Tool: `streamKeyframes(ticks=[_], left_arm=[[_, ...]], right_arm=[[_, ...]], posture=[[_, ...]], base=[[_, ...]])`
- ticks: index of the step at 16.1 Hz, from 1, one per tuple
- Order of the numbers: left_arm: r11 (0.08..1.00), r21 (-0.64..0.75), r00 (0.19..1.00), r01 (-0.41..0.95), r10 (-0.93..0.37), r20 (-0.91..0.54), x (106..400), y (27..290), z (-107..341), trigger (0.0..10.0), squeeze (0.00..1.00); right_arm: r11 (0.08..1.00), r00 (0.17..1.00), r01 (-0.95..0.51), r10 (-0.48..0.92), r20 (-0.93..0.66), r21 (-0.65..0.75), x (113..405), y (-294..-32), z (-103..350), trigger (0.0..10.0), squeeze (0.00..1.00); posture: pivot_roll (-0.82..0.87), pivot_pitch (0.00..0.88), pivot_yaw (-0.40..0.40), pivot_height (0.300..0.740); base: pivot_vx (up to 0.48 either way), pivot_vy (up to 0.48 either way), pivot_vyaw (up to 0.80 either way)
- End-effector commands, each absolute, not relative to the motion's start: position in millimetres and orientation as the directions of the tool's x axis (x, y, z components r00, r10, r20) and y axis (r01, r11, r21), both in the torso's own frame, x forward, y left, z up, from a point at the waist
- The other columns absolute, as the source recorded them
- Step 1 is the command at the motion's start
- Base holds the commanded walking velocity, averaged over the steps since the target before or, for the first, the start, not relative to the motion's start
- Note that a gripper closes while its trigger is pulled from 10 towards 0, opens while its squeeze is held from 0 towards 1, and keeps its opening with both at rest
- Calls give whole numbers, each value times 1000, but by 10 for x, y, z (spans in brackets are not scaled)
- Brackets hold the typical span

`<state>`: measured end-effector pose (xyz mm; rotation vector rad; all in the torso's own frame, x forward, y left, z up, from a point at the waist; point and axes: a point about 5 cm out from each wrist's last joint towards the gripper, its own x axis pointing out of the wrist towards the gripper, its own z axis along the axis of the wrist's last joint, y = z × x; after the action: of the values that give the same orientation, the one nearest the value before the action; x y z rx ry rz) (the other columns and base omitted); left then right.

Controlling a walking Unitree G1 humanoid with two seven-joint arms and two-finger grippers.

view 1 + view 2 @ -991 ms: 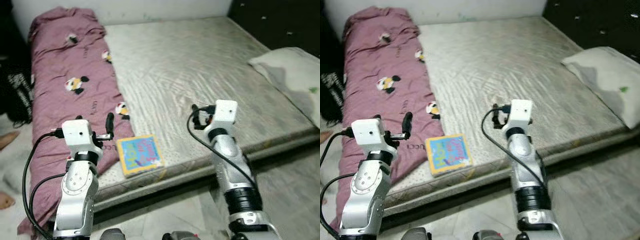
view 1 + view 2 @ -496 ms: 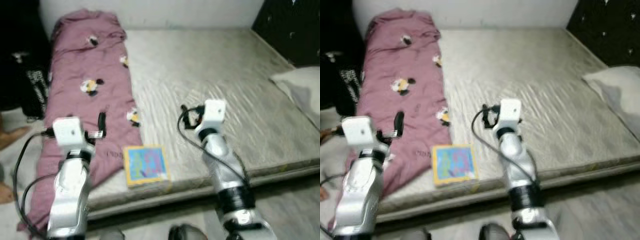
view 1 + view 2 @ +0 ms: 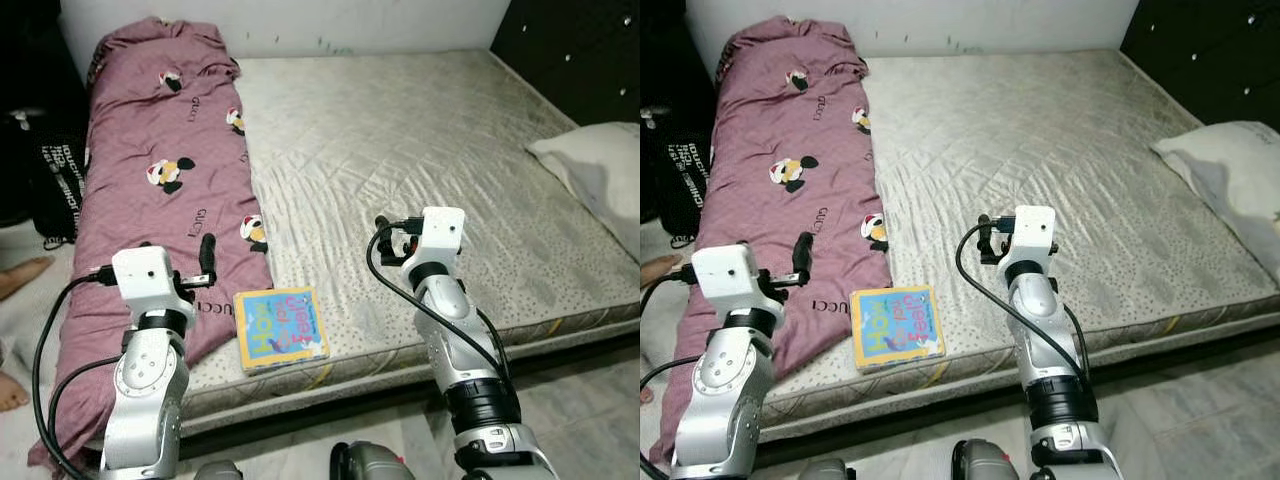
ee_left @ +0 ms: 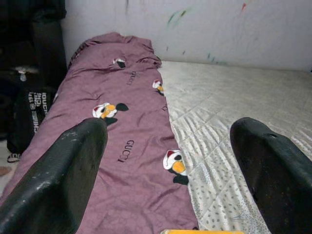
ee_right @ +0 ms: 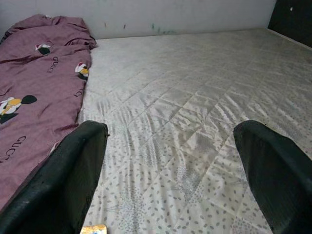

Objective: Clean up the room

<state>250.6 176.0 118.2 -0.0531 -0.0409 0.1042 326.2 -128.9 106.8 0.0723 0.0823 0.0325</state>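
Note:
A colourful children's book (image 3: 281,328) lies flat at the near edge of the grey mattress (image 3: 420,130). A purple blanket (image 3: 165,190) with cartoon prints runs along the mattress's left side. A white pillow (image 3: 600,170) rests at the right edge. My left gripper (image 3: 207,252) is raised over the blanket's near end, left of the book, with its fingers (image 4: 58,180) wide open and empty. To the right of the book, my right gripper (image 3: 386,228) is held above the mattress, fingers (image 5: 273,175) open with nothing between them.
A black bag (image 3: 60,170) stands on the floor left of the bed, with a person's bare foot (image 3: 20,275) beside it. Dark furniture (image 3: 580,50) stands at the back right. Pale tiled floor (image 3: 590,400) lies in front of the bed.
The camera has swung and steadied, so the whole bed sits differently in the picture. Both arms keep the same raised pose. The book and blanket have not moved.

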Motion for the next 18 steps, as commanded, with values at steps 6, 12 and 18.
streamKeyframes(ticks=[6,12,18], left_arm=[[993,-29,993,-111,112,41,2488,1750,1186,10000,0],[989,-18,988,-144,145,47,2519,1757,1202,10000,0],[987,-35,987,-154,155,42,2537,1754,1197,10000,0]], right_arm=[[997,997,-29,34,-71,70,3286,-1288,1105,10000,0],[997,997,-38,43,-70,70,3278,-1267,1097,10000,0],[997,996,-44,48,-70,62,3283,-1261,1094,10000,0]], posture=[[14,104,-45,678],[13,104,-44,644],[11,102,-47,644]], base=[[0,0,0],[0,0,0],[0,0,0]])
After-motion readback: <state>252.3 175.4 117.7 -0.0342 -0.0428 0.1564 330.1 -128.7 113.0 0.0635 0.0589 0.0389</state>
